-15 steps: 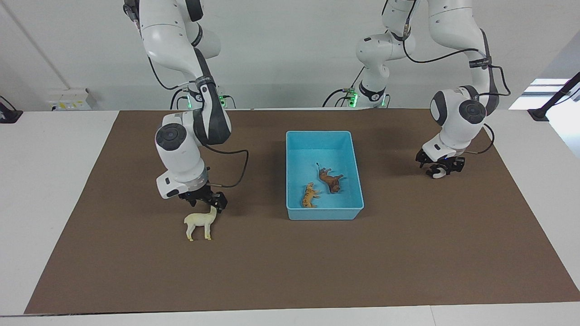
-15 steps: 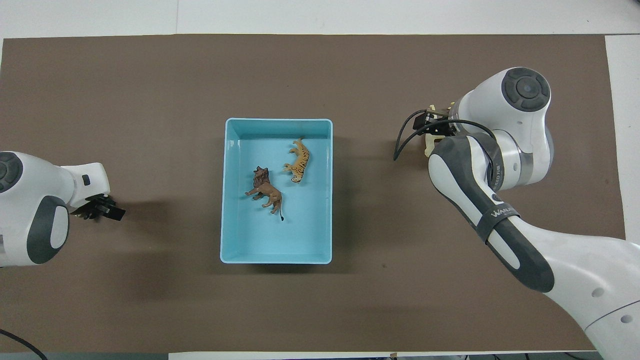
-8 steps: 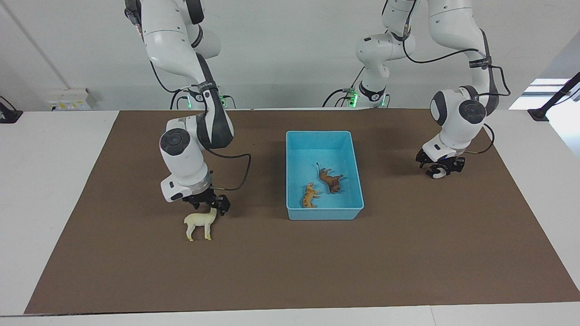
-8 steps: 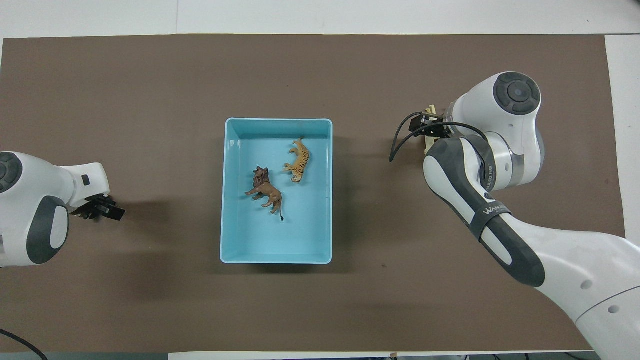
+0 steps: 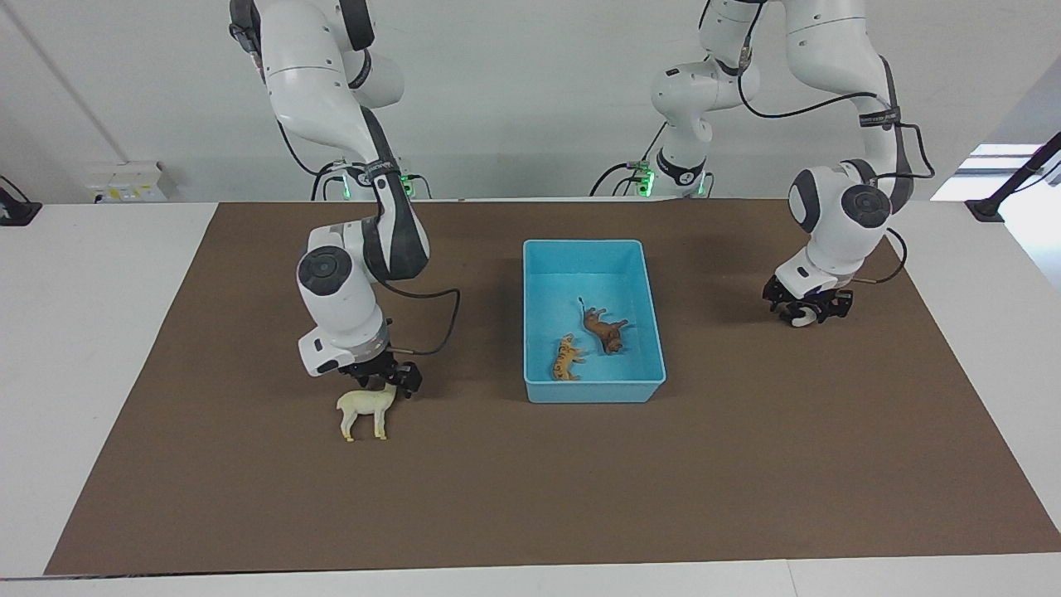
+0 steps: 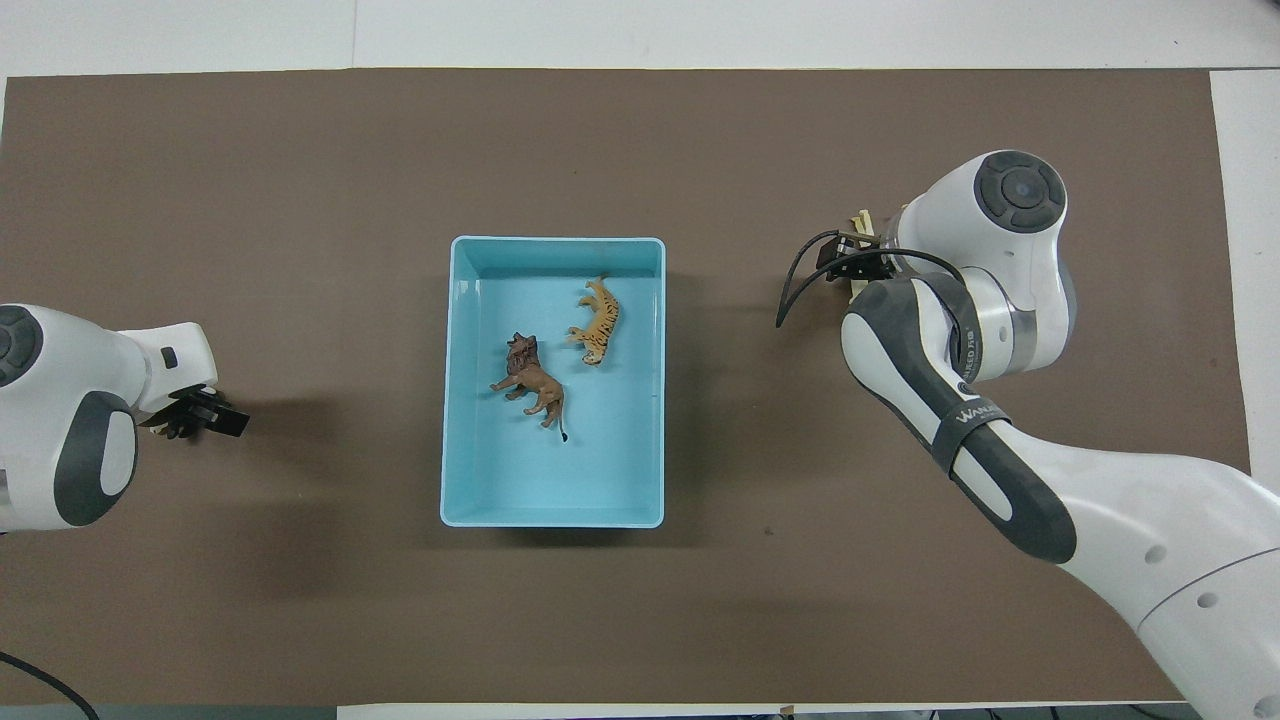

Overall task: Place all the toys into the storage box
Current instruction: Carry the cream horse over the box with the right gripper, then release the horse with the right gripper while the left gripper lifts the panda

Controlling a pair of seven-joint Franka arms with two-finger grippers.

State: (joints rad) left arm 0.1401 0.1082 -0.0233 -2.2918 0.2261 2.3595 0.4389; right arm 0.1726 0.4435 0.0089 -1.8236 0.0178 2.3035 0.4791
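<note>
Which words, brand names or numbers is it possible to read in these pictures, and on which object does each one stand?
"WANUE...": white letters on the dark band of the right arm in the overhead view; only these letters are clear, the rest is blurred.
Small white lettering on the same band in the facing view: too small to read.
The storage box, the tiger, the lion and the alpaca bear no text.

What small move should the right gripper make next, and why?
Probably shut on the alpaca's neck. The right gripper already has its open fingers down around it, and the alpaca stands on the mat outside the box, where the tiger and lion already lie. The left gripper waits low at its own end.
</note>
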